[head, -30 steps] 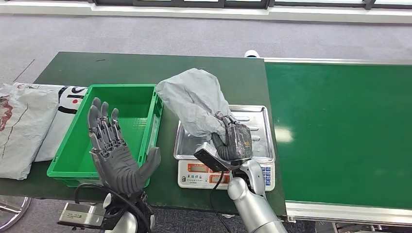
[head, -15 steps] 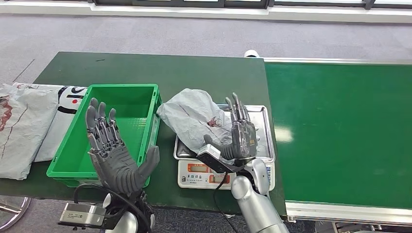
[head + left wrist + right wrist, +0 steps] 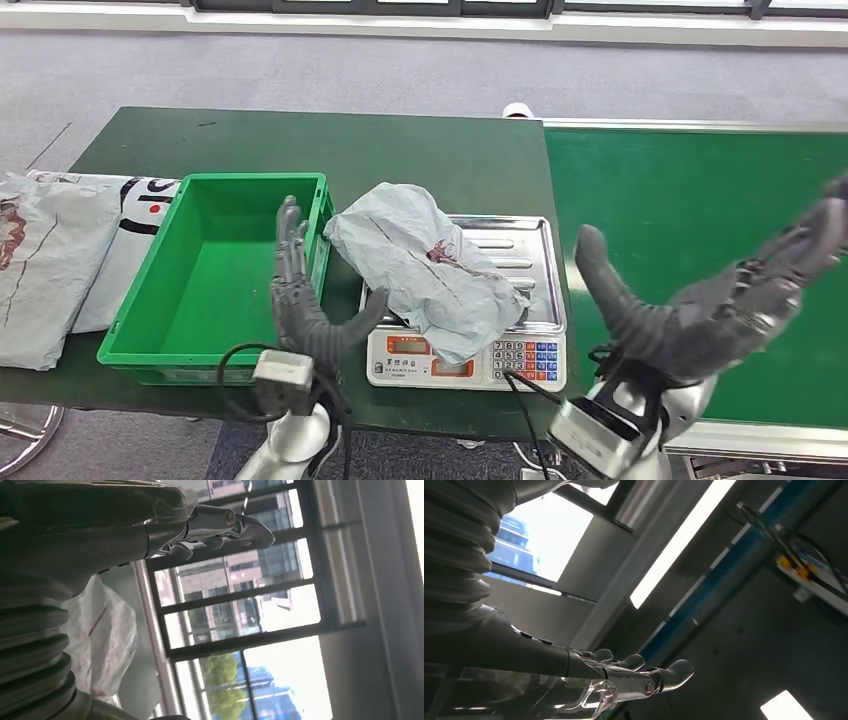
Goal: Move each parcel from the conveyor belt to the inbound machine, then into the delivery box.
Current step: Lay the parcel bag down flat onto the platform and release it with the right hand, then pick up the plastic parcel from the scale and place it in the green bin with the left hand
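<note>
The head view looks down on the dark green table (image 3: 300,140); both wrist views sit close behind their hands, tilted upward toward windows and ceiling.

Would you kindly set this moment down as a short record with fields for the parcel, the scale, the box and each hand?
parcel: grey parcel lies on the scale, overhanging its left edge and part of its display panel
scale: weighing scale with a steel pan, on the dark green table between box and belt
box: green box, nothing in it
belt: green conveyor belt, no parcel on it
left hand: left hand open, raised between box and scale, holding nothing
right hand: right hand open, raised over the belt, holding nothing
beside box: flat grey bags
</note>
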Motion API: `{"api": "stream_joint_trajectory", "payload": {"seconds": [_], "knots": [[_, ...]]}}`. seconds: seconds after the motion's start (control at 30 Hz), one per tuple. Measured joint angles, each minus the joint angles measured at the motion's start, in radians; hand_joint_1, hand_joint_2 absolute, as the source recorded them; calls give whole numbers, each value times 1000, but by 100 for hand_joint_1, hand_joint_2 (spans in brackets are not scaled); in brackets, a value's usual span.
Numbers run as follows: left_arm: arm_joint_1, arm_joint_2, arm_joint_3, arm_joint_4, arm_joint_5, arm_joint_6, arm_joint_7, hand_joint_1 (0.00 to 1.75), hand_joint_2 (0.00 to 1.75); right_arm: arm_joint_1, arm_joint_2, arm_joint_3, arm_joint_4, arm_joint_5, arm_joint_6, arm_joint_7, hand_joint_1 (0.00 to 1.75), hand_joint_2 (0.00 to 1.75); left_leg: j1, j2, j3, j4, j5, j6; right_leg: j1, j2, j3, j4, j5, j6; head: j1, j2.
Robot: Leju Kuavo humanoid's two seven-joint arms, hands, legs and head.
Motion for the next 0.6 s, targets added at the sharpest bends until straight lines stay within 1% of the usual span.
{"api": "stream_joint_trajectory", "payload": {"seconds": [0.07, 0.13, 0.27, 0.37, 0.5, 0.53, 0.6], "knots": [[-79, -30, 6, 152, -63, -35, 26, 0, 175, 5, -2, 20, -70, -4, 1, 1, 0, 175, 0, 0, 0, 0, 1, 1, 0, 0, 0, 0, 1, 0, 0, 0], [-160, -65, 7, 301, -134, -57, 77, 0, 175, 6, -4, 41, -115, -5, 2, 2, 0, 175, -1, 1, 0, 0, 2, 2, 0, 0, 0, 0, 3, 1, 0, 0], [-278, -124, 1, 520, -211, -77, 182, 0, 175, 6, -7, 73, -160, -6, 2, 2, 0, 175, -1, 3, 0, 0, 2, 2, 0, 2, 0, 0, 4, 1, 0, 0], [-351, -153, -51, 635, -238, -88, 333, 0, 175, 3, -8, 91, -164, -8, 3, 2, 0, 175, -1, 3, 0, 0, 3, 2, 0, 2, 0, 0, 4, 1, 0, 0], [-420, -163, -199, 731, -277, -122, 566, 0, 175, 0, -9, 105, -162, -15, 3, 2, 0, 175, -1, 3, -1, 0, 3, 2, -1, 3, -1, 0, 4, 1, 0, 0], [-430, -163, -237, 751, -285, -132, 611, 41, 175, 0, -9, 106, -161, -16, 3, 2, 0, 175, -1, 3, -1, 0, 3, 2, -2, 3, -1, 0, 4, 1, 0, 0], [-444, -163, -301, 788, -300, -155, 674, 127, 175, -1, -9, 107, -159, -15, 3, 9, 0, 175, -1, 3, -1, 0, 3, 2, -2, 3, -1, 0, 4, 1, 0, 0]]}}
